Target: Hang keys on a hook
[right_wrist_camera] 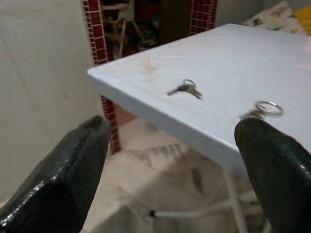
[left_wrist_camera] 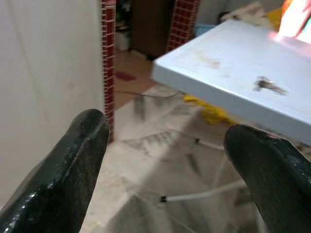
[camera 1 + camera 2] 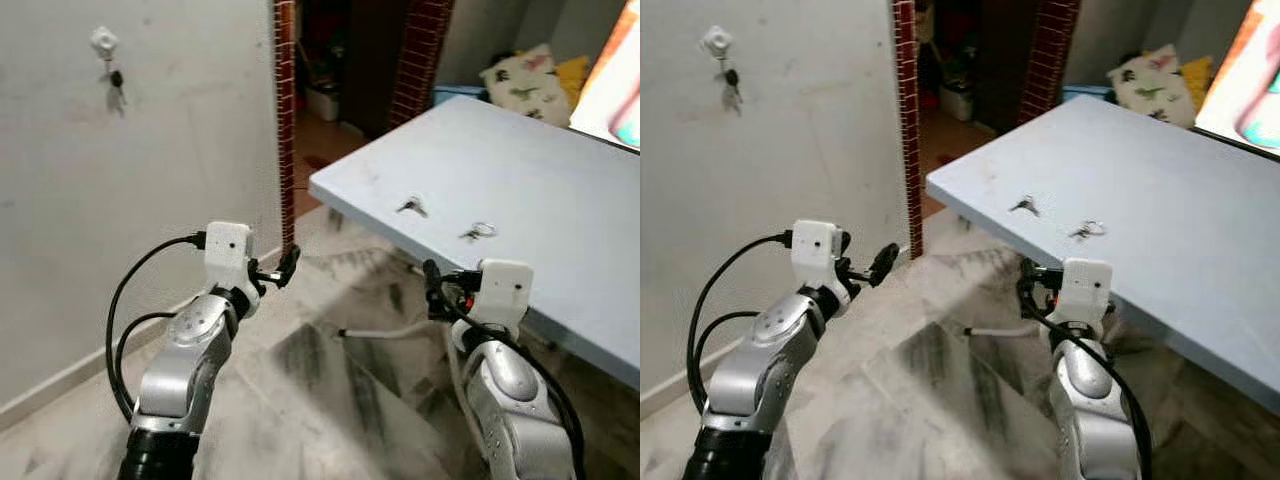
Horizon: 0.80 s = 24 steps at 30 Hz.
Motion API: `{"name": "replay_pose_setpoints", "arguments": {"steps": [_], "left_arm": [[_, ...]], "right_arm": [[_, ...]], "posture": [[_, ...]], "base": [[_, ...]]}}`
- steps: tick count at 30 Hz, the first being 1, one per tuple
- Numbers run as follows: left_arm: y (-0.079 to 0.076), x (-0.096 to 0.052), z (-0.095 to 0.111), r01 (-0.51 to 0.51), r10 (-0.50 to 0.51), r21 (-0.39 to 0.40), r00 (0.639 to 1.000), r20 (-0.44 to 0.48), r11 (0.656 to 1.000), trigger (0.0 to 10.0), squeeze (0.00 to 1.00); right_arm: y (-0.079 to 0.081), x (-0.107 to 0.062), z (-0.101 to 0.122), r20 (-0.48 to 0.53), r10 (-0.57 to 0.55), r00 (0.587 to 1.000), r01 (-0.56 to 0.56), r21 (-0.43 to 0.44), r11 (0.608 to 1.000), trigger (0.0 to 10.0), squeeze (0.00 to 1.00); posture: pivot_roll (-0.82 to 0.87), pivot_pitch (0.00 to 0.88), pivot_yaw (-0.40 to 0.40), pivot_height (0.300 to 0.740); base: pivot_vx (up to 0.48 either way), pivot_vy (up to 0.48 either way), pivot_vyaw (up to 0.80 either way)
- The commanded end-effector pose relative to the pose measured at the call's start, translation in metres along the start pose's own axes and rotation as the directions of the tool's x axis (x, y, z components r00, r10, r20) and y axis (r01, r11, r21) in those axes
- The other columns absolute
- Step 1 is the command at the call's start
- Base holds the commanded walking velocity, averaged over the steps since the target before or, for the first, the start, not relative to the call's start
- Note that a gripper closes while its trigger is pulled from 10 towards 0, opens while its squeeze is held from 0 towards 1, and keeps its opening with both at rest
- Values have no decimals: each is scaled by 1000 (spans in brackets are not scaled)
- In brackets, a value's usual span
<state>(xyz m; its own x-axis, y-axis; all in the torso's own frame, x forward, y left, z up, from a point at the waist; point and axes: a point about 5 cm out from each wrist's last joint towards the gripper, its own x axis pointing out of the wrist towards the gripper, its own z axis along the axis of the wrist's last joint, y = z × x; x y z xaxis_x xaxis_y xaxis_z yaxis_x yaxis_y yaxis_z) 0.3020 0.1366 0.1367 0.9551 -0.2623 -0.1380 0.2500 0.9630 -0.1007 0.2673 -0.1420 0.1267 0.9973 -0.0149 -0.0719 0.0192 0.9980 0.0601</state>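
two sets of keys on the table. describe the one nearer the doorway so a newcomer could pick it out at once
Start at the pale blue table on the robot's right and find its corner nearest the brick-edged doorway. Two small metal items lie a little in from the front edge; the wanted one is the dark key bunch closer to that corner. Its neighbour, the keys with the big ring, shows a large shiny open ring; this one doesn't.

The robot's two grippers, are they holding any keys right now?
No, nothing is held. The left gripper and right gripper are both open and empty. Two sets of keys lie on the table; another hangs on the wall hook.
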Motion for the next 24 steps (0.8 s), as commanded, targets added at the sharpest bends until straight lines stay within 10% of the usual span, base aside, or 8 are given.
{"name": "replay_pose_setpoints", "arguments": {"steps": [1, 24], "left_arm": [[-12, 3, 3, 41, -41, 4, 999, 8, 999, 10000, 0], [-13, 2, 1, 37, -37, 4, 999, 7, 999, 10000, 0]], "right_arm": [[-11, 0, 0, 0, -41, 999, 41, -16, 999, 10000, 0], [-7, 0, 0, 1, -18, 1000, 18, -25, 1000, 10000, 0]], "posture": [[93, 25, -48, 740], [100, 19, -49, 740]], "base": [[446, 0, 0], [308, 0, 0]]}}
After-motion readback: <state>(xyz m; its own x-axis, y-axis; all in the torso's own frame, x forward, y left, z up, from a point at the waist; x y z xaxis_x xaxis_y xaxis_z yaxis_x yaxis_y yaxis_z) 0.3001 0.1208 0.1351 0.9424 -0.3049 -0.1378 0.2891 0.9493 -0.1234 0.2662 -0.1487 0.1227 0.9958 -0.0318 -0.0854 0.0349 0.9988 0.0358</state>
